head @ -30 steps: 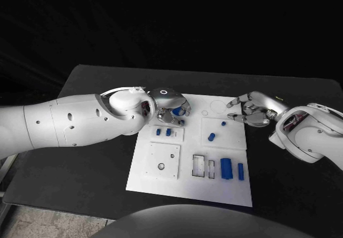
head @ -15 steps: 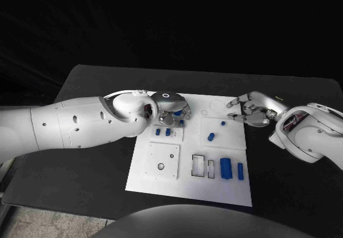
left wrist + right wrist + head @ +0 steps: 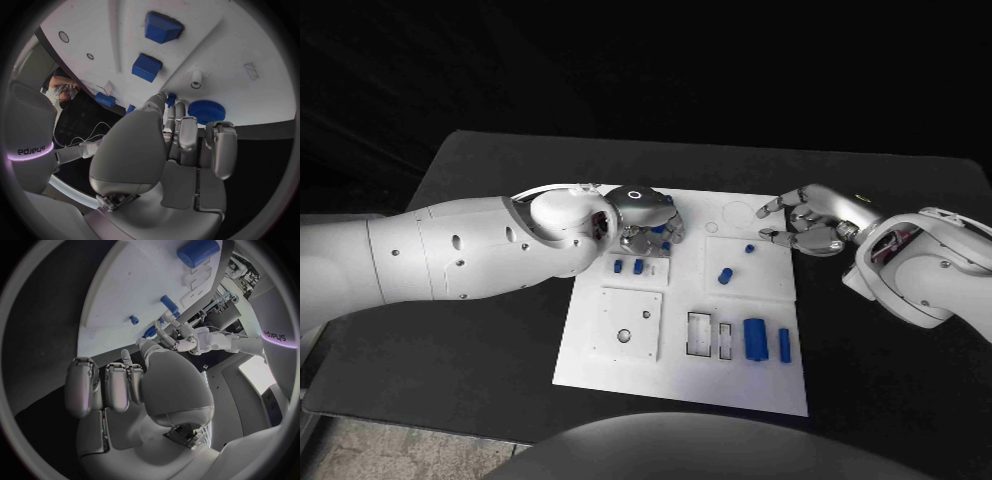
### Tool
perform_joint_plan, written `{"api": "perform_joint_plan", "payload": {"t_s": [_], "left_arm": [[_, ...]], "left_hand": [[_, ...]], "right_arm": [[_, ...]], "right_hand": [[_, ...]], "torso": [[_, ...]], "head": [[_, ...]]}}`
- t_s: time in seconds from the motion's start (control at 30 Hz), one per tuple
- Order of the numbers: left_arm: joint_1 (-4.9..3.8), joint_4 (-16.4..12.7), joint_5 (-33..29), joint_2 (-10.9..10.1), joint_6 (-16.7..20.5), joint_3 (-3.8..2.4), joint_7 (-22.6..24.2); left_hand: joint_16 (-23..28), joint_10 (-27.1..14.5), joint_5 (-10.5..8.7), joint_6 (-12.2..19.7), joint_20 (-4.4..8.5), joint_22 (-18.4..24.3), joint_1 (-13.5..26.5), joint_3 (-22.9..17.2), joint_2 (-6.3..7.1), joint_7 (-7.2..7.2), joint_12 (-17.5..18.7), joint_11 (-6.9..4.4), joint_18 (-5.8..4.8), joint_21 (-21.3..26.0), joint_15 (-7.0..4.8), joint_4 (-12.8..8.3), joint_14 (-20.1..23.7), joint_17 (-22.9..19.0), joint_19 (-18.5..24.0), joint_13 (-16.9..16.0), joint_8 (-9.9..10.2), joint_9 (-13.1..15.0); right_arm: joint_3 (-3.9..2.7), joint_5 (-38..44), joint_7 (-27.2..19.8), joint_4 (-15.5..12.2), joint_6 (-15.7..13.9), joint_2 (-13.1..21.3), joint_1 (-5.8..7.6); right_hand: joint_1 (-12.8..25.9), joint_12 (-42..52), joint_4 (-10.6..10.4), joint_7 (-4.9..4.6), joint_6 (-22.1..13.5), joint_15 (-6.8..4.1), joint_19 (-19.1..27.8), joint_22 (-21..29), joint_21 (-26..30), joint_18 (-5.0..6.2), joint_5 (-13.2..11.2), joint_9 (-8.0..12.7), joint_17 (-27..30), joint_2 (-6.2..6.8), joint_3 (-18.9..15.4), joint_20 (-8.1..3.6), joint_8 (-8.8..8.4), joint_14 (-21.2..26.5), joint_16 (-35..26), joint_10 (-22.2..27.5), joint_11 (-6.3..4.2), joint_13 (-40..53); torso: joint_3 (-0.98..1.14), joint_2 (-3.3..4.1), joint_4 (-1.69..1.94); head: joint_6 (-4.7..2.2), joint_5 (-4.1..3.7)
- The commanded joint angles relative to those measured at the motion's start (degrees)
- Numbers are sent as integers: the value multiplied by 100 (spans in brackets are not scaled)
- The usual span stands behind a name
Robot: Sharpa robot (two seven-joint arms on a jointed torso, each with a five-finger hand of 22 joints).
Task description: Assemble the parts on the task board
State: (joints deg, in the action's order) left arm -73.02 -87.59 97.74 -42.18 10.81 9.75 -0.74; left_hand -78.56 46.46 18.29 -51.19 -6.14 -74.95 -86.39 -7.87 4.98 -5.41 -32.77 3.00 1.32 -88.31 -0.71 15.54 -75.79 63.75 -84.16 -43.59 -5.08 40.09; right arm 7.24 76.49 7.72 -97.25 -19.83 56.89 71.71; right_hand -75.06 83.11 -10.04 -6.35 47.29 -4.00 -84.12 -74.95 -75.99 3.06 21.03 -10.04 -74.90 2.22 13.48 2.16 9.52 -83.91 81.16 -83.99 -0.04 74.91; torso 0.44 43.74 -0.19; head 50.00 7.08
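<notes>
Black desk carries the white task board, where my left hand reaches for a small blue part while my right hand hovers curled, holding nothing.

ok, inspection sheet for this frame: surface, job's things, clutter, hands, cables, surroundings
Surface: black table, white board in the middle.
Job's things: blue parts on the board: two small ones by the left robot hand, two mid-board, two long ones near the front edge, a blue gear by the left fingers.
Clutter: nothing seen.
Hands: left robot hand over the board's far left corner, fingers curled down at a small blue part; grip cannot be confirmed. Right robot hand at the board's far right edge, fingers curled, nothing seen in it.
Cables: nothing seen on the table.
Surroundings: dark.
</notes>
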Motion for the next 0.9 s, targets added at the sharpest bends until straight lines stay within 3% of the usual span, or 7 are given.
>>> {"api": "perform_joint_plan", "payload": {"t_s": [0.03,0.37,0.57,0.7,0.9], "left_arm": [[6,-1,25,13,-138,-3,-53],[11,1,-58,-7,-191,-3,-116],[13,-12,-133,-10,-166,-3,-152],[17,-7,-159,-7,-93,-2,-131],[21,11,-172,-10,61,-2,-88]], "left_hand": [[45,43,48,-31,33,-1414,-44,-65,16,-15,31,-3,-64,43,6,0,60,-32,-372,19,30,-23],[87,71,73,-34,26,-1401,-43,-193,38,-23,62,2,-54,75,19,-2,123,-138,-341,62,53,-66],[135,217,20,-305,14,-1392,-76,-398,-35,-26,57,-21,-47,99,20,-49,192,-261,-319,115,-70,-48],[116,444,-9,-537,35,-1403,-192,-590,-106,10,110,-81,-55,74,-38,-178,139,-266,-346,231,-186,-7],[121,737,-36,-667,61,-1410,-288,-799,-137,-14,320,-86,-60,60,-34,-363,73,-309,-365,498,-250,32]], "right_arm": [[-1,9,1,-2,79,-6,-1],[-1,9,17,11,105,-24,-4],[-1,10,33,14,110,-28,-6],[-1,10,38,16,114,-31,-7],[-1,10,46,17,122,-30,-8]], "right_hand": [[-16,-20,4,9,32,35,-82,-972,14,21,31,7,-548,27,44,45,-9,-413,3,-114,28,954],[-22,-26,17,6,36,36,-81,-972,19,22,78,17,-545,33,70,45,-14,-412,0,-111,29,949],[-24,-28,20,6,37,36,-79,-970,27,24,91,20,-542,34,78,45,-15,-411,-2,-109,29,947],[-28,-35,26,5,39,36,-77,-969,32,25,107,24,-542,35,90,45,-18,-411,-2,-105,30,941],[-28,-35,26,5,39,36,-77,-969,32,25,107,24,-542,35,90,45,-18,-411,-2,-105,30,941]], "torso": [[3,-4,1],[4,-4,-3],[2,-3,-3],[4,-2,-6],[5,2,-4]], "head": [[0,0],[0,3],[0,1],[0,-1],[0,-1]]}}
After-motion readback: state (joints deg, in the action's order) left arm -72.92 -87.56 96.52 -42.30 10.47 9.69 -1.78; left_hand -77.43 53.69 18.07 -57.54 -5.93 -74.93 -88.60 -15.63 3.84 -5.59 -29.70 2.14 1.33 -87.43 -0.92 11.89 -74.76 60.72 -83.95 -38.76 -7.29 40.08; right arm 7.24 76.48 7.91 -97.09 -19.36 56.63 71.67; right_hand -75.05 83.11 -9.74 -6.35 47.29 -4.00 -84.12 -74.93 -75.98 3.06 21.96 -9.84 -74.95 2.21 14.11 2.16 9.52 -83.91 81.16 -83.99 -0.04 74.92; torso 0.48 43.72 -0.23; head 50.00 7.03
